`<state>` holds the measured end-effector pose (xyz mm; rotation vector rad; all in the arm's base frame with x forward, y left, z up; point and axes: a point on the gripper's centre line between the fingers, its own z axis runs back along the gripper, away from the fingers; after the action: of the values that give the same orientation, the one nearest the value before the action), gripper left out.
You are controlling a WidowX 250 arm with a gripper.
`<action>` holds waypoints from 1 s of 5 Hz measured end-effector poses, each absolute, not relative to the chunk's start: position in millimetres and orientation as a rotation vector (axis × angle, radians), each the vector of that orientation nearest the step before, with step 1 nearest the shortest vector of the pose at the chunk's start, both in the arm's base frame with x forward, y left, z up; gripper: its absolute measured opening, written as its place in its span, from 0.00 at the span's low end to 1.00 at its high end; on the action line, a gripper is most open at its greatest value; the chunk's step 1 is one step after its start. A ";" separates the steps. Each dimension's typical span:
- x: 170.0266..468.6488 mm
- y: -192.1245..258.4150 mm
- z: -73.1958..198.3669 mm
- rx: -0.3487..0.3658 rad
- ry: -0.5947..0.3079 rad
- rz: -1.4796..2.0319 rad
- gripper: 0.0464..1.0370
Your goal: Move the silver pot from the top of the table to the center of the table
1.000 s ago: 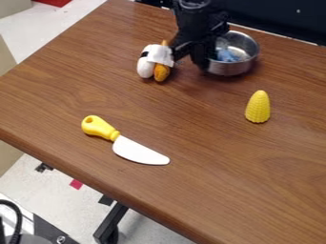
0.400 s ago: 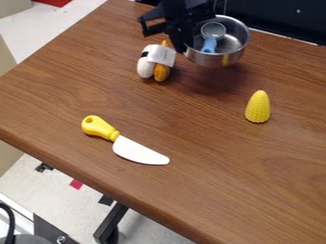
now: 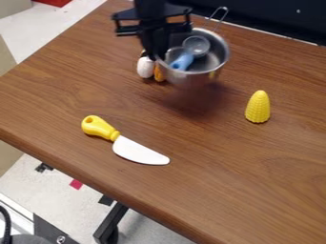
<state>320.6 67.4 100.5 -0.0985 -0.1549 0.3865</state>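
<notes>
Behind the yellow corn (image 3: 258, 108) and to its left in view, the silver pot (image 3: 191, 78) hangs above the bench (image 3: 223, 190), a blue-handled spoon (image 3: 182, 61) inside. Probably light, stiff, slick metal; best pinched at its thin rim. The fingers (image 3: 153, 45) clasp the rim opposite the corn, pointing down.

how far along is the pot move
The pick-up looks done: the silver pot is off the table, its shadow apart below it. In hand: the fingers seem to grip its rim on the image-left side, with a blue-handled scoop inside. Left: likely a bit more carrying toward the center, then lowering and letting go.
</notes>
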 end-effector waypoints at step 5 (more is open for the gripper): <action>278.5 55.9 56.6 -0.028 -0.143 0.229 0.01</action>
<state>278.5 55.9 56.6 -0.0285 -0.1431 0.2295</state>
